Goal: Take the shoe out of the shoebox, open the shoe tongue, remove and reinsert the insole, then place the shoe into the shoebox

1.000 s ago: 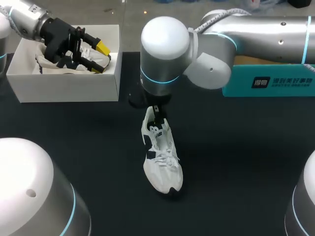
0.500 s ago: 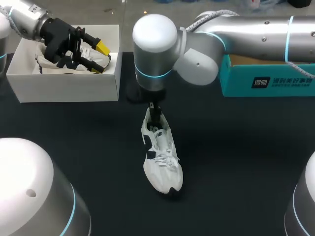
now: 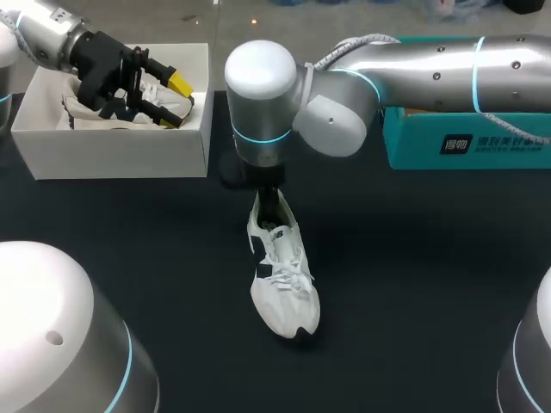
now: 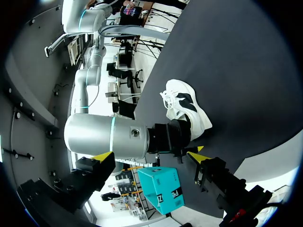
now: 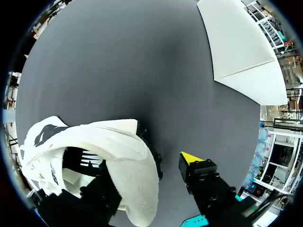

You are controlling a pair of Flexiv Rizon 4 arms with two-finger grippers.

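- Shoe (image 3: pixel 282 275): a white trainer lying out on the dark tabletop (image 3: pixel 413 284), sole down, laces done up, well clear of its box. The first step of the task looks done.
- At the shoe's heel sits the right pincer (image 3: pixel 271 204). In the right wrist view one finger is down behind the heel collar, and the yellow-tipped one (image 5: pixel 191 158) stands just outside it without touching. The pincer is therefore parted around the heel wall and not gripping.
- My read is that the work on the mouth of the shoe is in hand, meaning the tongue or the insole. Whether the insole is in place I cannot tell.
- The next move calls for a firm pinch on the heel to steady the shoe, or a reach deeper inside it. The shoe is light and could slide or tip.
- Beyond the shoe's heel stands the white shoebox (image 3: pixel 112 151), holding crumpled white stuff.
- Over that box hangs the left pincer (image 3: pixel 176 101), fingers wide apart and holding nothing. It is far from the shoe and will need to come across to help.
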